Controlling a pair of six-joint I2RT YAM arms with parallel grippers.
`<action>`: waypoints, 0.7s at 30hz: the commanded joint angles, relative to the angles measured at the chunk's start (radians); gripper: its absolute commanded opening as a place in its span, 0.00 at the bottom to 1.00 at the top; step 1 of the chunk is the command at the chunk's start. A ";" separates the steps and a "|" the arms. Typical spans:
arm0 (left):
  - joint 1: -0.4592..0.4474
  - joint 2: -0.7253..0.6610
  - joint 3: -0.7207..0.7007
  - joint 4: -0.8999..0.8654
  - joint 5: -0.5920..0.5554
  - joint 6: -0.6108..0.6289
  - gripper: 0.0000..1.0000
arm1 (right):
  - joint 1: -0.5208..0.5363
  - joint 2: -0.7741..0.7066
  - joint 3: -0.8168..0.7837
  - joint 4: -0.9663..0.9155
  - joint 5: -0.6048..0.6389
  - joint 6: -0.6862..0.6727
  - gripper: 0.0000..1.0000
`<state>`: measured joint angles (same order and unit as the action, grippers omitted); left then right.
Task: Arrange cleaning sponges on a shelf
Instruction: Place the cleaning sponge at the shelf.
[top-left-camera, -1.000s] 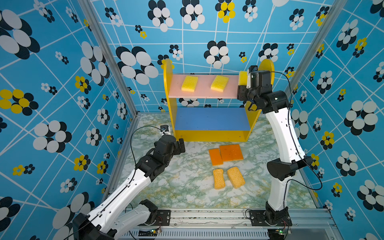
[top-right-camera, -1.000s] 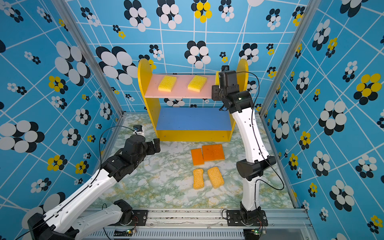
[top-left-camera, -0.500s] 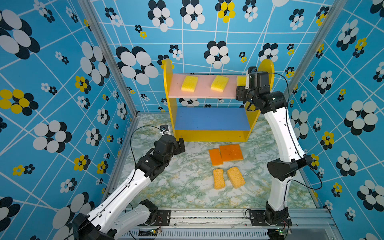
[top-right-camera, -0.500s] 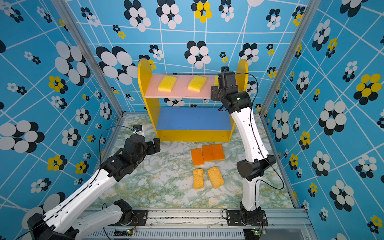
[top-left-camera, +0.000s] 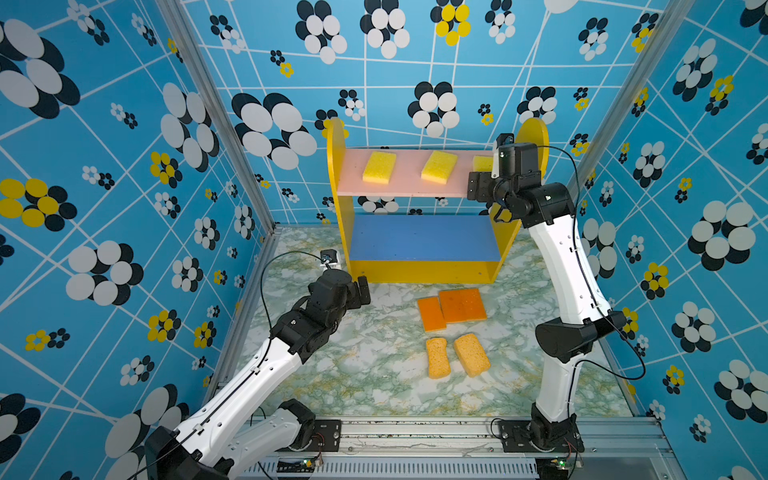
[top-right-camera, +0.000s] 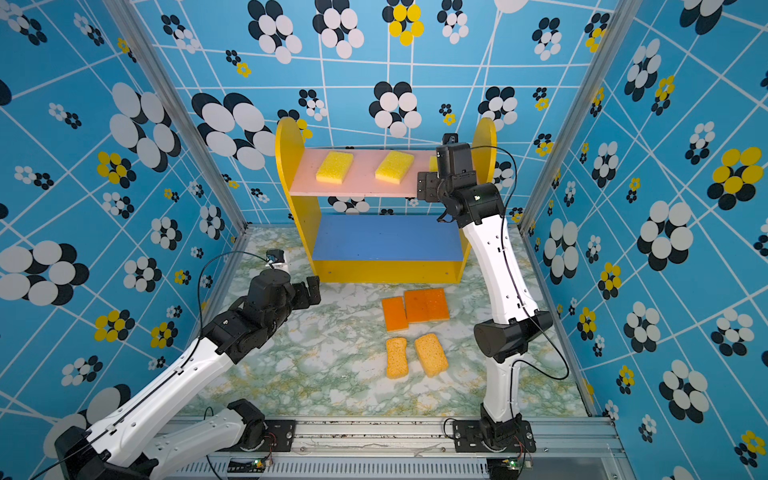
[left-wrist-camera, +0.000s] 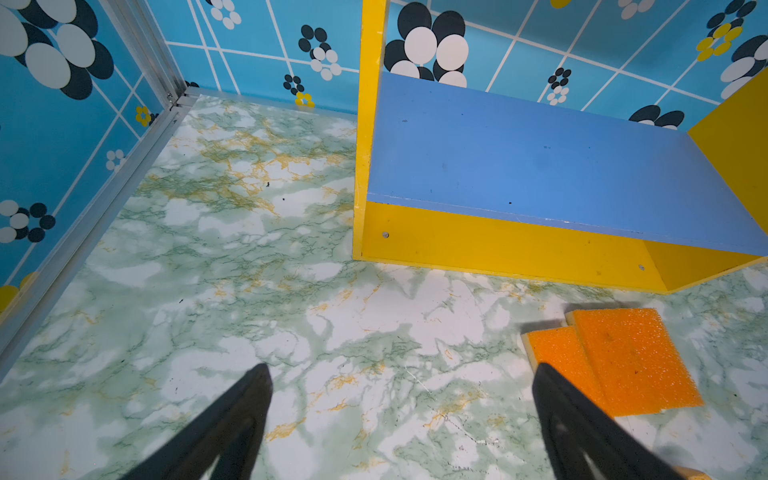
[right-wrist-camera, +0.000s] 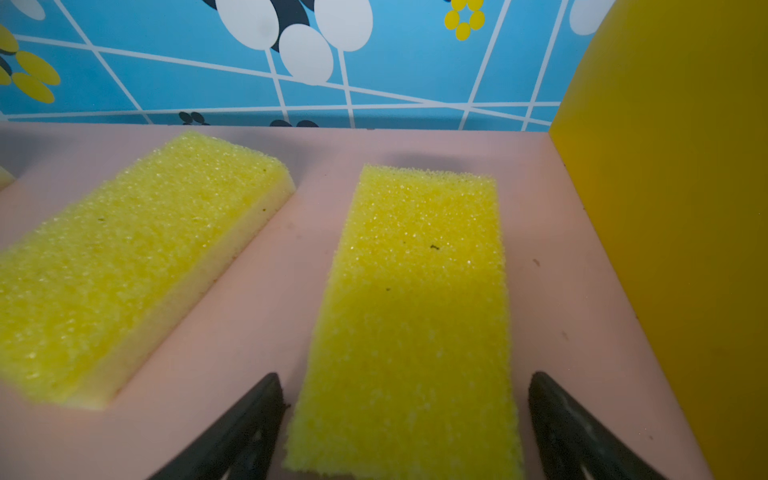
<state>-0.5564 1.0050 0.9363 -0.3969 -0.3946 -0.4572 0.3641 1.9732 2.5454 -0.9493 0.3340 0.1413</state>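
Note:
The shelf (top-left-camera: 419, 262) stands at the back, its blue lower board (top-left-camera: 424, 237) bare. Three yellow cleaning sponges lie on the pink upper board (top-left-camera: 407, 189): one at the left (top-left-camera: 379, 167), one in the middle (top-left-camera: 439, 167), and one at the right end (right-wrist-camera: 419, 291). My right gripper (right-wrist-camera: 405, 382) is open, with a finger on either side of that right-end sponge's near end. Orange sponges (top-left-camera: 451, 308) and two tan blocks (top-left-camera: 437, 358) (top-left-camera: 471, 354) lie on the floor. My left gripper (left-wrist-camera: 401, 370) hangs open and empty above the floor.
Blue flowered walls (top-left-camera: 124, 208) close in the left, back and right sides. The marble floor (top-left-camera: 374, 374) runs to a metal rail (top-left-camera: 415, 432) at the front that carries both arm bases. The shelf's right side panel (right-wrist-camera: 665, 208) stands close beside my right gripper.
My right gripper has opened and let go of the right-end yellow sponge, which now lies on the pink board. The left arm has not moved.

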 joint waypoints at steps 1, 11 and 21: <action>0.007 0.006 0.028 -0.016 0.002 -0.003 0.99 | 0.000 -0.050 -0.007 -0.012 -0.003 -0.020 0.99; 0.006 0.027 0.040 -0.013 0.011 -0.003 0.99 | 0.001 -0.132 -0.014 -0.053 -0.022 -0.023 0.99; 0.007 0.073 0.066 0.010 0.036 -0.010 0.99 | 0.115 -0.380 -0.406 0.073 -0.019 -0.063 0.99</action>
<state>-0.5564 1.0603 0.9665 -0.3958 -0.3798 -0.4633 0.4351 1.6592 2.2486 -0.9356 0.3157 0.1127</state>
